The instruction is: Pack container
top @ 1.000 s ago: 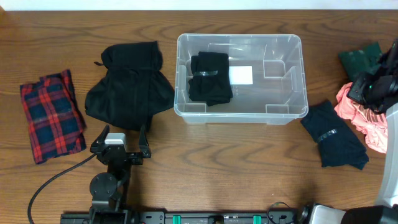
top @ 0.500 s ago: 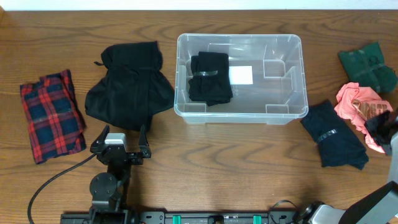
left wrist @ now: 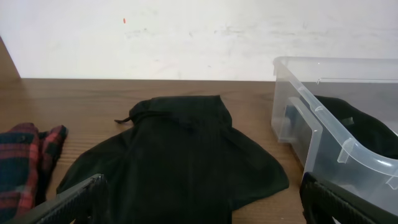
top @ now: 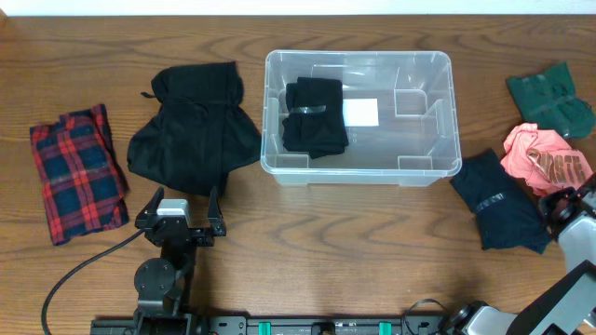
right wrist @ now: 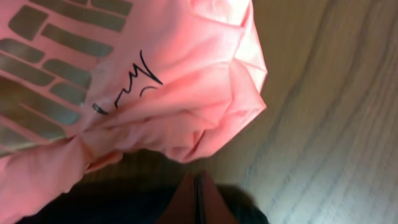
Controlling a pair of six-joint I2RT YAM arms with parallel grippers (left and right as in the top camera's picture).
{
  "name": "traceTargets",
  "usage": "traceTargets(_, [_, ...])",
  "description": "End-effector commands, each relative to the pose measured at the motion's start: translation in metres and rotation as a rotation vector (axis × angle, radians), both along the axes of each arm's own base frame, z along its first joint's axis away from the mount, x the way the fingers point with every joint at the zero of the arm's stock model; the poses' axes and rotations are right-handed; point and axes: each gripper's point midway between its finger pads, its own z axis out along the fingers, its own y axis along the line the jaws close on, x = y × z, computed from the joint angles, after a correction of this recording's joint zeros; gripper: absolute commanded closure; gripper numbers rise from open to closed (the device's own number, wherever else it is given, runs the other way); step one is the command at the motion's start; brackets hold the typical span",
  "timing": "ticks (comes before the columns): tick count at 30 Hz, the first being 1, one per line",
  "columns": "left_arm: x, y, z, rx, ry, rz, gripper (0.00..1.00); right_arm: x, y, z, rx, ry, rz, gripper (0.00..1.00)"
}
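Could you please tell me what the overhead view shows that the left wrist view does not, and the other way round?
Only overhead: the white label on the base of the container, and, to the right of the container, a dark folded garment, a pink garment and a green garment.
Only left wrist: the white wall at the back, except for a strip that overhead also shows.
Both: the container, the folded black item inside it, the loose black garment and the plaid garment.
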Motion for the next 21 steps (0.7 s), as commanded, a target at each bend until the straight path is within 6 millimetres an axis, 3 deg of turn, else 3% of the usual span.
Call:
traceTargets(1, [-0.001,0.004,-0.017,0.013,0.049,0.022,0.02,-0.007,0.000,-0.007,-0.007,0.016,-0.003,0.99])
traceTargets(15, [-0.001,0.004,-0.017,0.013,0.049,0.022,0.02,-0.008,0.020,-0.037,0.127,0.032,0.006,0.99])
traceTargets(21, [-0.001,0.004,-0.017,0.013,0.049,0.022,0.02,-0.002,0.044,-0.050,0.265,0.001,0.052,0.99])
